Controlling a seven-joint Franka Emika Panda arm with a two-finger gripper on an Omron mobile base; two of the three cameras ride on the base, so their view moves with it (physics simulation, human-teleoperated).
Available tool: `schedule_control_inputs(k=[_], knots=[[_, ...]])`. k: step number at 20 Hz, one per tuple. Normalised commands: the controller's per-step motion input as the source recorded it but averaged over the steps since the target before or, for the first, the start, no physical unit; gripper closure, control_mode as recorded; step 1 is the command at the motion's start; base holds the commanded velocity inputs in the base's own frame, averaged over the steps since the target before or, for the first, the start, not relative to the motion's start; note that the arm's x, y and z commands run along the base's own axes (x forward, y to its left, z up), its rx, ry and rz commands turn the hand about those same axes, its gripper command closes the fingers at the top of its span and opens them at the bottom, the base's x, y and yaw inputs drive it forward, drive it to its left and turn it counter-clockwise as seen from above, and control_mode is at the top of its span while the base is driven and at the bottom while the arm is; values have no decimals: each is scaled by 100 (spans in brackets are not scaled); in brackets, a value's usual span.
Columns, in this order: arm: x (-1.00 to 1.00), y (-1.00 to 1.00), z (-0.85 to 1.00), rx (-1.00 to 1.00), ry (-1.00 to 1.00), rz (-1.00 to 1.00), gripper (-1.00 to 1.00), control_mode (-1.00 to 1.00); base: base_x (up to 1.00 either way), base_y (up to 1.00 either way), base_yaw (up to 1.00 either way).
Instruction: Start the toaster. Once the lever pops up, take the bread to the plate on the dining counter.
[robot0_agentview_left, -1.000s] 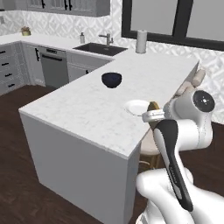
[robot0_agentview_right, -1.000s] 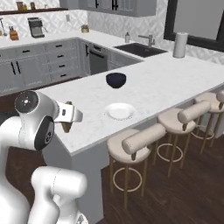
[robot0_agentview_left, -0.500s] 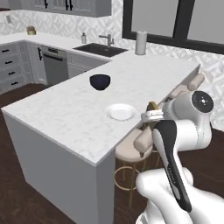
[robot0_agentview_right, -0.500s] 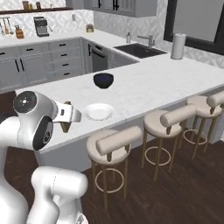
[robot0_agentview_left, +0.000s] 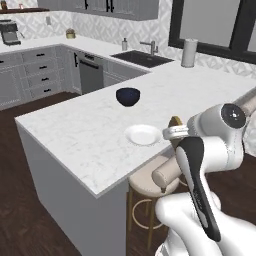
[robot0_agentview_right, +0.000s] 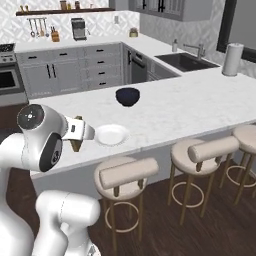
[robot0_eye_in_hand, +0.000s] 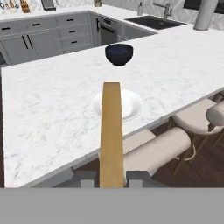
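Observation:
My gripper (robot0_eye_in_hand: 112, 177) is shut on the bread (robot0_eye_in_hand: 111, 131), a golden-orange slice seen edge-on that points toward the plate (robot0_eye_in_hand: 131, 105). The small white plate (robot0_agentview_left: 142, 135) lies near the front edge of the dining counter (robot0_agentview_left: 75, 135), with the bread (robot0_agentview_left: 175, 121) held just off that edge, to the plate's right. From the other side the gripper (robot0_agentview_right: 82, 132) and the bread (robot0_agentview_right: 76, 145) hang left of the plate (robot0_agentview_right: 111, 135), over the edge of the counter (robot0_agentview_right: 190, 105). The toaster is out of view.
A dark blue bowl (robot0_agentview_left: 128, 96) sits on the counter beyond the plate. Padded stools (robot0_agentview_right: 127, 172) stand under the counter's overhang. A sink (robot0_agentview_left: 137, 57) and a paper towel roll (robot0_agentview_left: 188, 52) are farther back, with grey cabinets (robot0_agentview_right: 55, 72) along the wall.
The whole picture has shifted in both base views, so the base has driven along the counter. The plate now looks nearer to the gripper. The grip on the bread is unchanged.

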Motion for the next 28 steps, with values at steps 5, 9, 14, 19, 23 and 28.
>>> schedule_control_inputs(k=[5, 9, 14, 19, 23, 28], knots=[[0, 0, 0, 0, 0, 0, 100, 100, 38, -42, 29], [0, 0, 0, 0, 0, 0, 100, 100, 20, 1, 7], [0, 0, 0, 0, 0, 0, 100, 100, 6, 0, 3], [56, 0, 0, 0, 5, 3, 100, -100, 0, 0, 0], [100, 0, -3, 0, 10, 13, 100, -100, 0, 0, 0], [100, 8, -2, 0, 19, 4, 100, -100, 0, 0, 0]])
